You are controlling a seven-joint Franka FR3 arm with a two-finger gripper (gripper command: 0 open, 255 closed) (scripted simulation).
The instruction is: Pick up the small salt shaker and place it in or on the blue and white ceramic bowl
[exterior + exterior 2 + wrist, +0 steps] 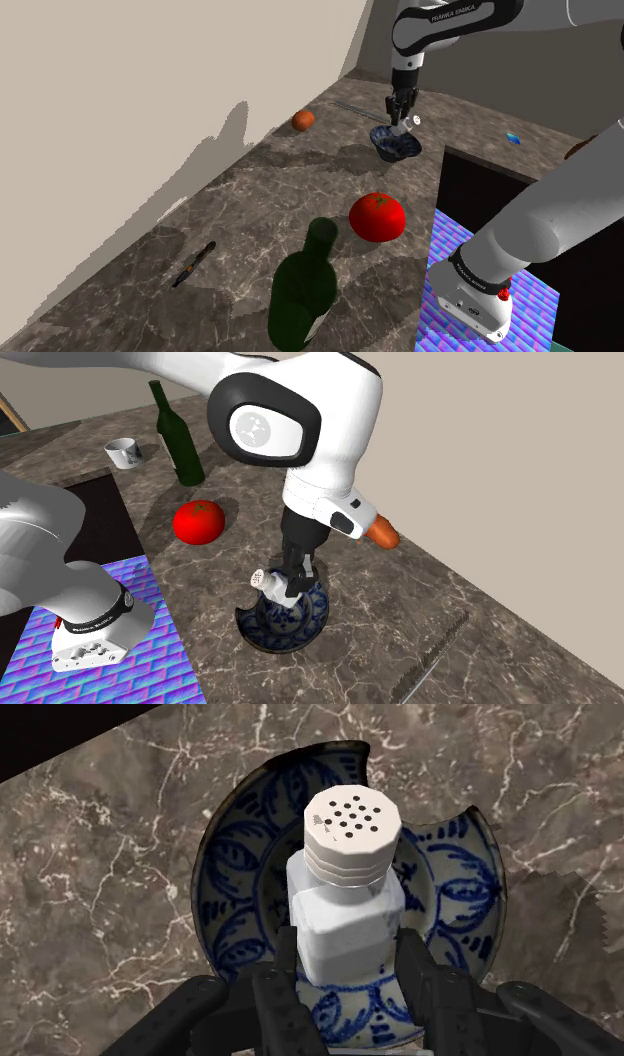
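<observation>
Pinching the white salt shaker [345,854], my gripper [347,969] hangs over the chipped blue-and-white bowl [228,864]. I see veined brown countertop [100,904] beneath.

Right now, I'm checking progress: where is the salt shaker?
The salt shaker is clasped by the gripper over the blue and white bowl, in the shoulder view's upper middle.

White arm [540,225] stretched out, wrist [322,502] pointing down, fingers [285,1019] clasping salt shaker [345,884]

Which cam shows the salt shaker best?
Wrist view: the salt shaker is close, cap holes plain, clasped by the gripper over the bowl. Second exterior view shows it small, side-on; shoulder view, a white speck.
</observation>
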